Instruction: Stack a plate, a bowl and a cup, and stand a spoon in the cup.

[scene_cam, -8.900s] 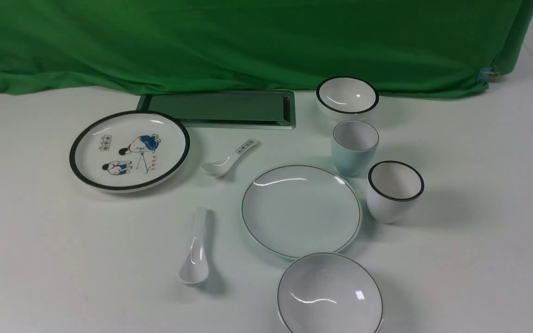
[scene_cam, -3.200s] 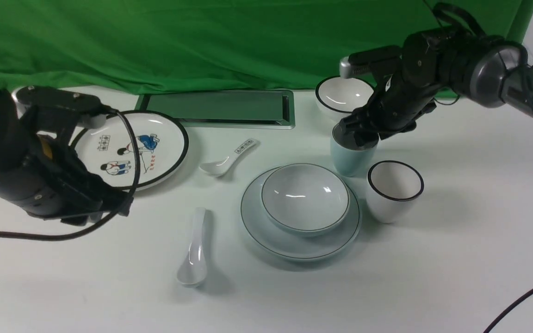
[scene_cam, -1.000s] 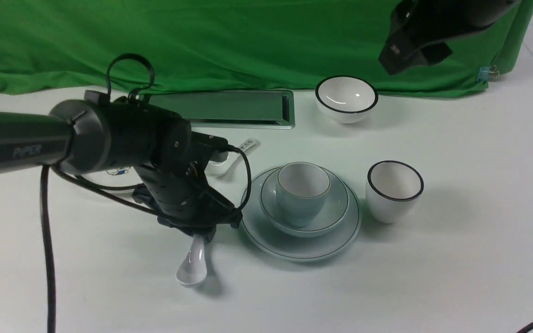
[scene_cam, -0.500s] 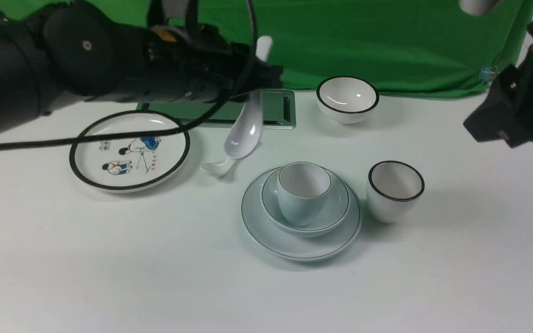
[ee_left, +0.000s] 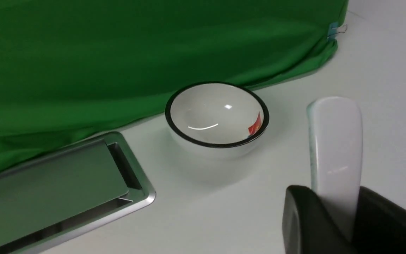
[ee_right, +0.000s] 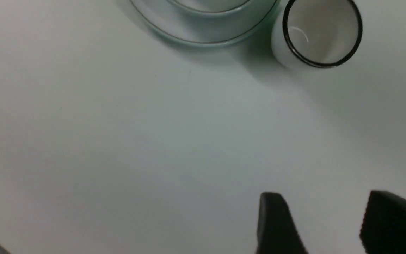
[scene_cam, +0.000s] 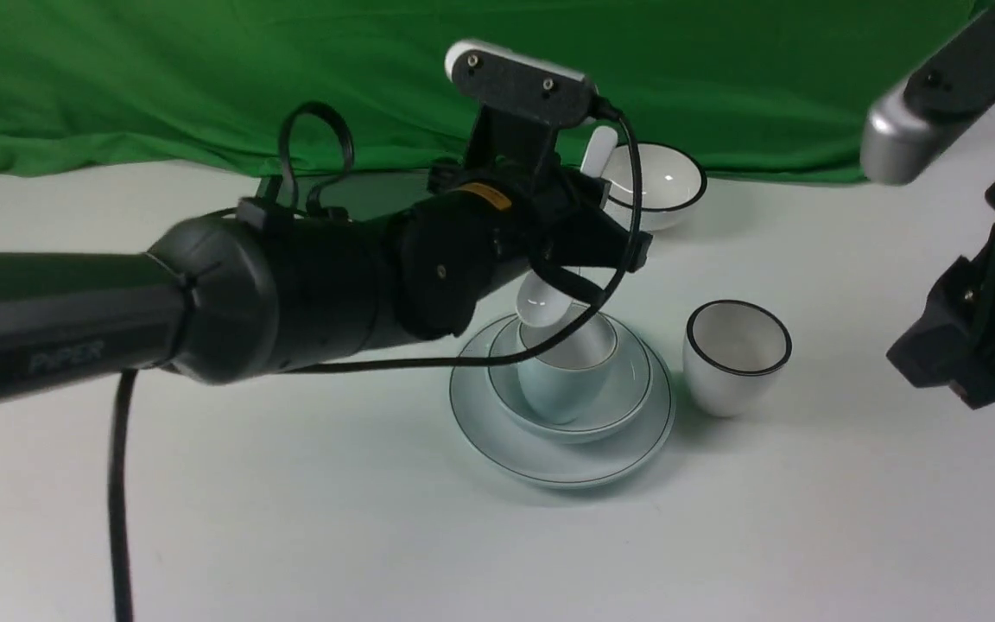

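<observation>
Pale-blue plate (scene_cam: 497,436) bears the bowl (scene_cam: 631,389), and the bowl the cup (scene_cam: 549,393), so stacking looks done. Above the plate, the left gripper (ee_left: 335,215) pinches the spoon (scene_cam: 541,302) by its handle, scoop at the cup's mouth, unreleased. The right gripper (ee_right: 330,225), well right of the plate, gapes empty.

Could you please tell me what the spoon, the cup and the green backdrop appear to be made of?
The spoon looks like glazed white ceramic: smooth and glossy, with a small highlight. The cup seems glazed ceramic too, pale blue-green outside with a soft sheen. The green backdrop is likely matte cloth, since it drapes in folds.
</observation>
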Motion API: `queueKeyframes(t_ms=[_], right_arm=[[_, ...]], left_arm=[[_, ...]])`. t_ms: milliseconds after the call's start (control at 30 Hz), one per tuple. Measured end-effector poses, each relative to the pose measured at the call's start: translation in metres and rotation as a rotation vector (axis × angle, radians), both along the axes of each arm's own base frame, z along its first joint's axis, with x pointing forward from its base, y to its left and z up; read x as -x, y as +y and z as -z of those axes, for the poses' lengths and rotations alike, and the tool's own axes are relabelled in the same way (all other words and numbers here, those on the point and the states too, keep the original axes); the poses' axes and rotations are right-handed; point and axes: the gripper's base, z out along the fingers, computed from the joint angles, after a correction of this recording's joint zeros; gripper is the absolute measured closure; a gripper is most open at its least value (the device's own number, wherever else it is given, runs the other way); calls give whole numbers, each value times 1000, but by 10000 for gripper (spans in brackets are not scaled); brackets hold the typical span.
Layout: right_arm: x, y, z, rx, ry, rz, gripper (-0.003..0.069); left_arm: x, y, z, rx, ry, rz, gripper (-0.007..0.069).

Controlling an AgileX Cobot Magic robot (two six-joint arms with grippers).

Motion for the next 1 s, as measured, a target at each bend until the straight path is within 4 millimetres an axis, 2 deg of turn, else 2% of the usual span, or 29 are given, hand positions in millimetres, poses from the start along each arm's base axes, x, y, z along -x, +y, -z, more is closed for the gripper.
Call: queueKeyframes(t_ms=[300,433,533,667,733,767,800,833,900,933,1000], right_arm=[[0,0,6,4,8,-1,298],[0,0,6,5,11,0,299],[1,0,6,7,15,0,299],[6,-3,1,-2,-4,0,299],[9,-5,-4,-18,-34,-1,299],[10,-5,-5,-20,-38,-1,299],[12,-6,-10,-41,-76,-1,302],[13,-7,-12,-52,-98,-2,312],[14,-7,-19,-84,-158,-3,363],[14,-8,-20,-90,-167,-3,370],[14,-8,-24,-118,-210,4,461]], left_arm=[[-5,-9,22,50,34,2,512],[-4,-12,30,40,56,15,441],[2,-13,26,27,112,49,379],[25,-1,-5,-28,260,164,330],[42,14,-33,-61,329,221,325],[44,17,-40,-62,325,226,325],[57,32,-58,-87,363,248,330],[65,41,-66,-107,400,259,337],[84,69,-89,-143,446,254,380],[86,72,-90,-150,461,256,385],[104,97,-106,-168,462,222,442]])
